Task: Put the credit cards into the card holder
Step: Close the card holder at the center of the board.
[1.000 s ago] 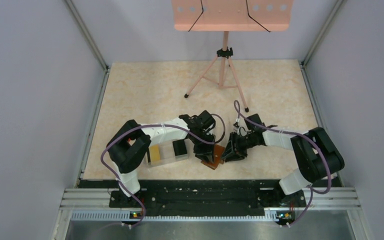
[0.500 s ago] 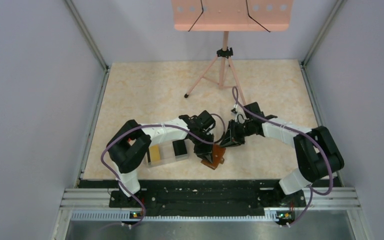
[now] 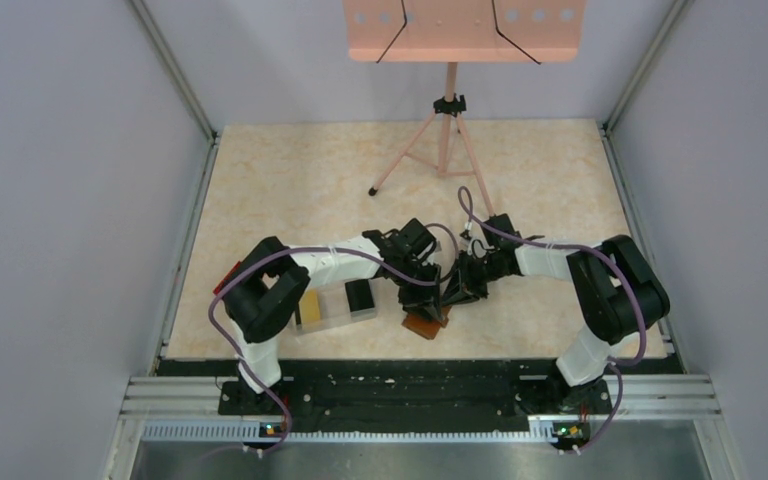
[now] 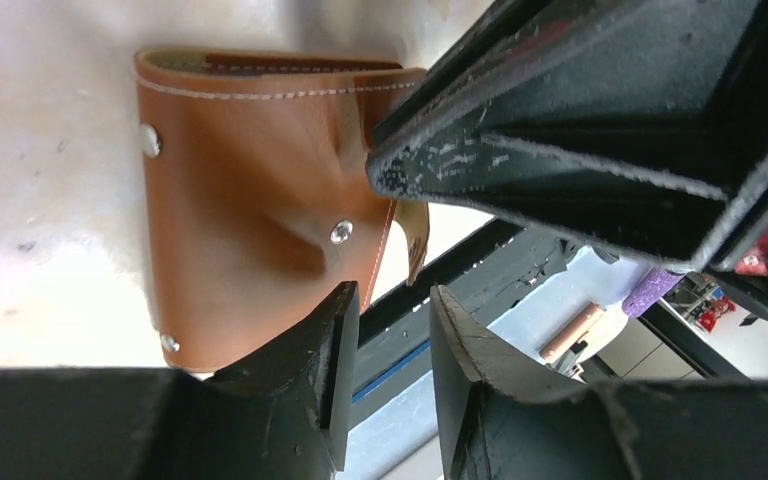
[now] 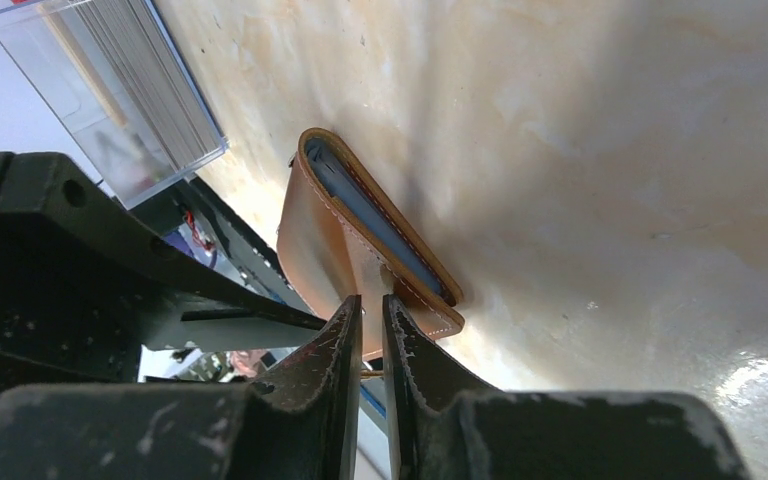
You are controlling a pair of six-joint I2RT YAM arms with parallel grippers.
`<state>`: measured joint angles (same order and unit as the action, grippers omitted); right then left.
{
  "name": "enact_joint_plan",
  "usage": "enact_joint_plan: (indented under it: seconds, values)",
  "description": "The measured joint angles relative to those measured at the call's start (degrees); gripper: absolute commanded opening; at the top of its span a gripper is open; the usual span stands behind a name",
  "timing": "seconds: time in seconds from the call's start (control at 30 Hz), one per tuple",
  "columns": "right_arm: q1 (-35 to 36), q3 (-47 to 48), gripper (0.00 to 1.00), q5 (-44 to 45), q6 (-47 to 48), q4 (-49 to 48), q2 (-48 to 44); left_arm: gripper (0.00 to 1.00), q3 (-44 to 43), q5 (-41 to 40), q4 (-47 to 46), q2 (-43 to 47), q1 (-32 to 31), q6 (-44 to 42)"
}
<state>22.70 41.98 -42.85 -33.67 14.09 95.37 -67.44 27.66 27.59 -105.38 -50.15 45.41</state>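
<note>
Right wrist: hand [image 5: 372, 335] near-closed on wallet [image 5: 322, 245]

card holder [image 4: 250, 220]: tan-brown leather, pale stitching, shiny silver studs, blue-grey inside
credit cards [image 3: 309, 306]: some yellow, some black
worktop [image 3: 300, 180]: cream with kinda marbled beige swirls
fingers [image 4: 290, 400]: black, scuffed grey
cables [image 3: 260, 262]: purple
stand [image 3: 465, 30]: salmon pink

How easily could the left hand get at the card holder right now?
Probably yes: the left hand is open with one finger at the card holder's edge and nothing between; the right hand, seemingly pinching it close by, crowds but doesn't block.
</note>
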Motion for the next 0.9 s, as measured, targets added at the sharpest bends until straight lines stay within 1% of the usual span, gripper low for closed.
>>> enact_joint_plan:
  seconds: [0.1,0.17,0.37,0.47,0.5,0.7,0.9]
  values:
    - [0.0,0.0,0.13,0.0,0.0,0.0,0.0,0.37,-0.9,0.4,-0.5,-1.8,-0.4,0.2]
    - [0.0,0.0,0.13,0.0,0.0,0.0,0.0,0.33,-1.6,0.5,-0.5,-2.8,-0.7,0.3]
    - [0.0,0.0,0.13,0.0,0.0,0.0,0.0,0.16,-2.5,-0.2,-0.4,-3.7,-1.3,0.8]
    - [0.0,0.0,0.13,-0.1,0.0,0.0,0.0,0.02,-2.9,-0.9,-0.4,-3.7,-1.3,0.8]
    - [0.0,0.0,0.13,-0.1,0.0,0.0,0.0,0.0,-2.9,-1.3,-0.2,-3.7,-1.3,0.7]
    - [0.0,0.0,0.13,-0.1,0.1,0.0,0.0,0.0,-3.5,-3.4,1.7,-3.7,-1.3,0.3]
    - [0.0,-0.3,0.13,-0.3,0.4,0.0,-0.3,0.0,-5.7,-6.5,5.7,-3.7,-1.3,-0.5]
